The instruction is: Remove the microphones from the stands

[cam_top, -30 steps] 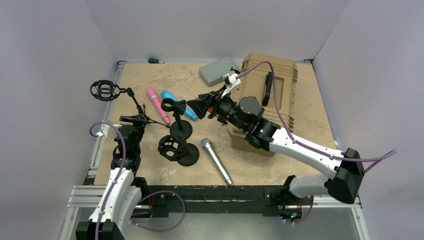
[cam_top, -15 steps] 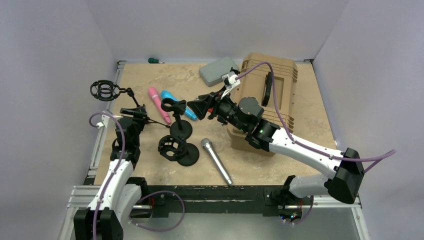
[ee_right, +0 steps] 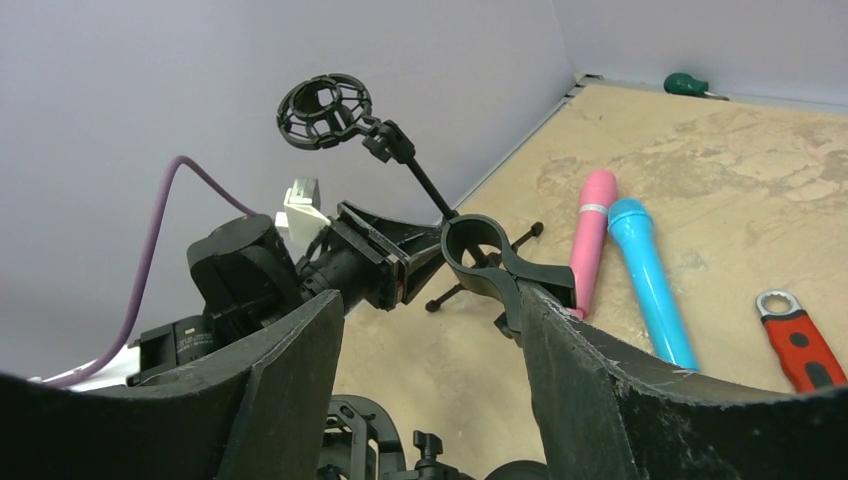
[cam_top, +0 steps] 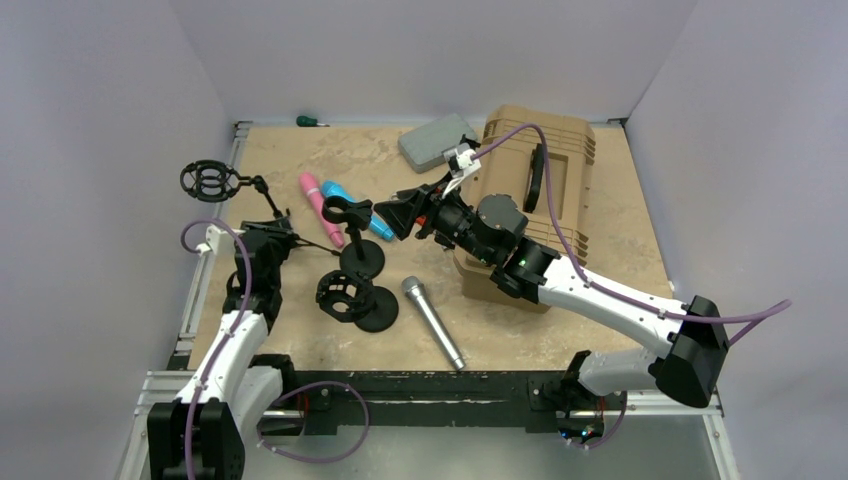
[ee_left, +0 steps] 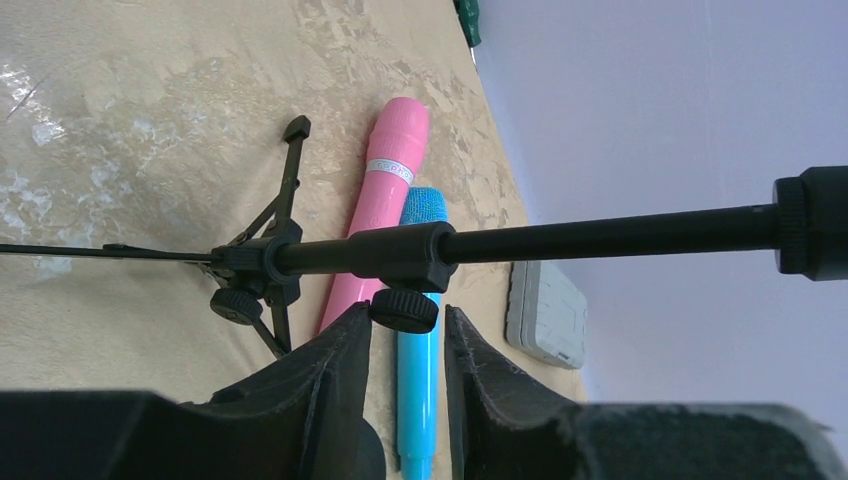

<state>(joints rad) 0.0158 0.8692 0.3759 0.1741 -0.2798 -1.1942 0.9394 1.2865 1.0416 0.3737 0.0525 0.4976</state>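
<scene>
Logging silver microphone (cam_top: 432, 322) flat on bench (cam_top: 620, 230), lower centre, unmounted | likely rigid, heavy, slick: grip mid-barrel | right end effector (cam_top: 398, 216) agape, empty | left end effector (ee_left: 404, 332) near-closed flanking tripod knob (ee_left: 404, 308), hold unclear

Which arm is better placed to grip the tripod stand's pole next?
Left. The left gripper straddles the knob on the tripod stand's pole. The right gripper is open further right, facing the round-base stand's empty clip.

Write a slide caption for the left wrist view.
Left gripper flanking the tripod stand knob; pink microphone, blue microphone beyond.
</scene>
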